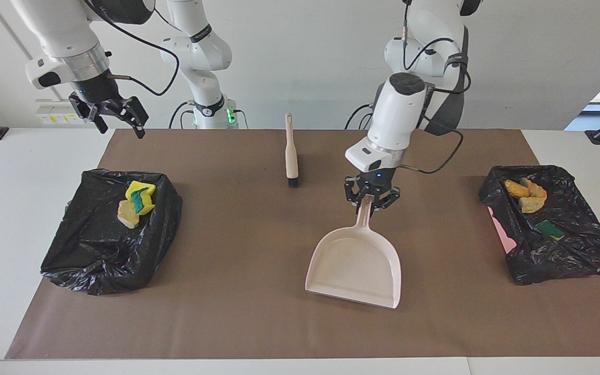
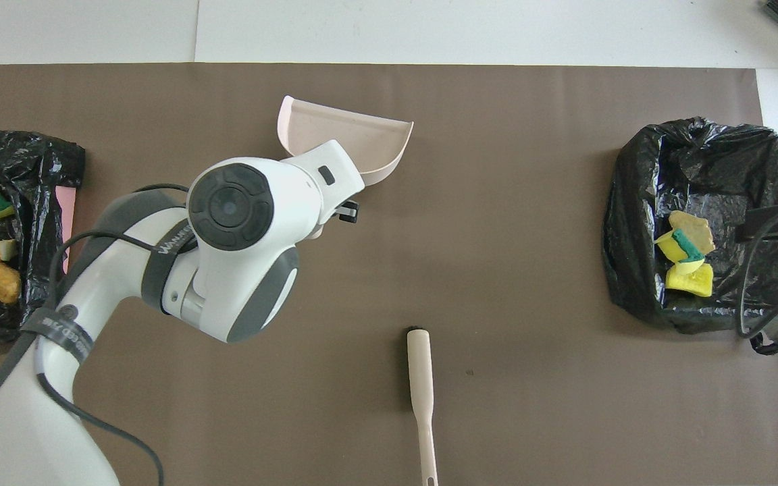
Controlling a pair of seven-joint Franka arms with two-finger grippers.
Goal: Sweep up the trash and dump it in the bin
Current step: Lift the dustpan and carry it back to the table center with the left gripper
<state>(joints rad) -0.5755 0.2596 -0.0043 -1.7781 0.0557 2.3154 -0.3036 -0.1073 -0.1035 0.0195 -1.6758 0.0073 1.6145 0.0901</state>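
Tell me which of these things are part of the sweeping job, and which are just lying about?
Part of the job:
- dustpan, held by its handle in the left gripper
- brush
- two bag-lined bins
- sponge pieces inside them

Just there:
- brown mat
- right gripper, waiting, open

L gripper (image 1: 371,202) clamped shut, arm reaching mid-table; R gripper (image 1: 116,117) raised, prob. open.

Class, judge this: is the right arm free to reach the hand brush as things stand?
Probably yes: the right gripper is open and empty, and nothing lies on the mat between it and the brush.
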